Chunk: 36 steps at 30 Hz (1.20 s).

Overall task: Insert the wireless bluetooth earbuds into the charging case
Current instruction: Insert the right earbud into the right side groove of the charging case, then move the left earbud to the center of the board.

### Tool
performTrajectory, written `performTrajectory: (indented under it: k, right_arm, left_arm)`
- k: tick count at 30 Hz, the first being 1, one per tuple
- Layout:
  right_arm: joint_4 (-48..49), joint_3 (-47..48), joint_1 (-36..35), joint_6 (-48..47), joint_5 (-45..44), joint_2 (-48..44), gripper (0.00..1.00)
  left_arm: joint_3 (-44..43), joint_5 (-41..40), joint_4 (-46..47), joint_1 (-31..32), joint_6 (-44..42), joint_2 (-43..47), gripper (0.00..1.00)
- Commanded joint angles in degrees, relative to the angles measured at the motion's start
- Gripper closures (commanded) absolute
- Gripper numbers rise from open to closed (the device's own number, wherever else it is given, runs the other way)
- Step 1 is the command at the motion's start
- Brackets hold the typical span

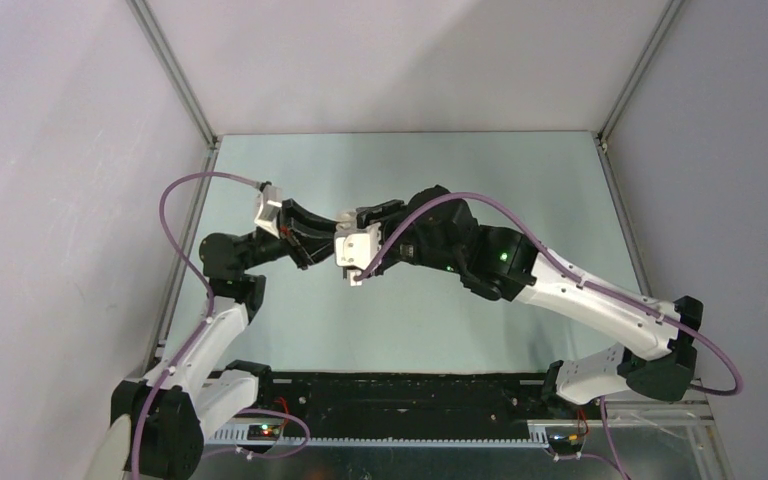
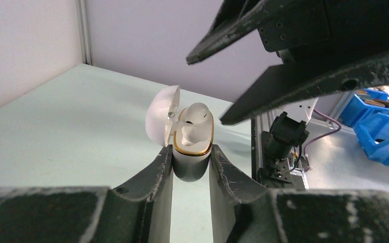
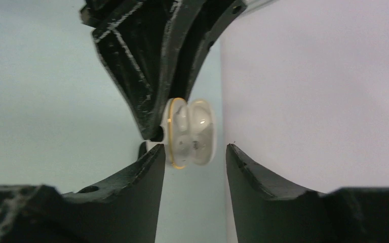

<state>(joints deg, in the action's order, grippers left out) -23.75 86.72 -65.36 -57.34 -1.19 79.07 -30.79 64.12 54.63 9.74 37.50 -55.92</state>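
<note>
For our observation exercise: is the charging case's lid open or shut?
Open. The lid stands swung back from the charging case, exposing its gold rim and a white earbud seated inside.

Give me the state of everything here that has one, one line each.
charging case: clamped in the left claw, lid swung open.
earbud: sitting in the case, top above the rim; a second one not visible.
left claw: shut on the charging case.
right claw: open, holding nothing, close to the case.
</note>
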Motion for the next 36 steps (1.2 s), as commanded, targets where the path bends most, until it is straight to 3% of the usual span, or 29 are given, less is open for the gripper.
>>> performTrajectory:
  k: [1, 9, 13, 18, 22, 25, 31, 36]
  right_arm:
    - [-8.49, 3.65, 0.38, 4.79, 5.33, -1.01, 0.45]
    - [-13.54, 6.70, 3.29, 11.75, 8.30, -3.33, 0.34]
    - [-14.53, 9.53, 12.37, 22.45, 11.04, -2.14, 0.30]
    - [-15.63, 9.94, 24.01, 31.35, 15.06, 3.13, 0.36]
    - [-13.13, 6.00, 29.71, 26.28, 11.78, 9.81, 0.41]
    - [-8.49, 3.08, 32.60, 21.14, 8.01, 16.90, 0.42]
    - [-8.96, 10.72, 35.51, 17.28, 8.33, 32.33, 0.41]
    - [-8.50, 15.40, 35.95, 16.65, 8.77, 40.08, 0.40]
  left_arm:
    - [-0.50, -2.24, 2.03, -0.13, -1.17, 1.16, 1.00]
    - [-0.59, -2.44, 1.65, -0.67, -1.24, 0.66, 1.00]
    - [-0.42, -2.47, -0.24, -2.39, -2.23, 1.02, 1.00]
    - [-1.62, -2.43, -9.21, -6.54, -6.36, 2.76, 1.00]
    - [-4.40, -2.49, -22.58, -8.60, -17.05, 4.55, 1.00]
    - [-6.46, -2.56, -27.98, -10.89, -18.74, 4.79, 1.00]
    - [-7.89, 0.30, -25.91, -14.35, -14.73, 2.25, 1.00]
    - [-8.60, 2.12, -21.93, -15.27, -12.23, -1.68, 1.00]
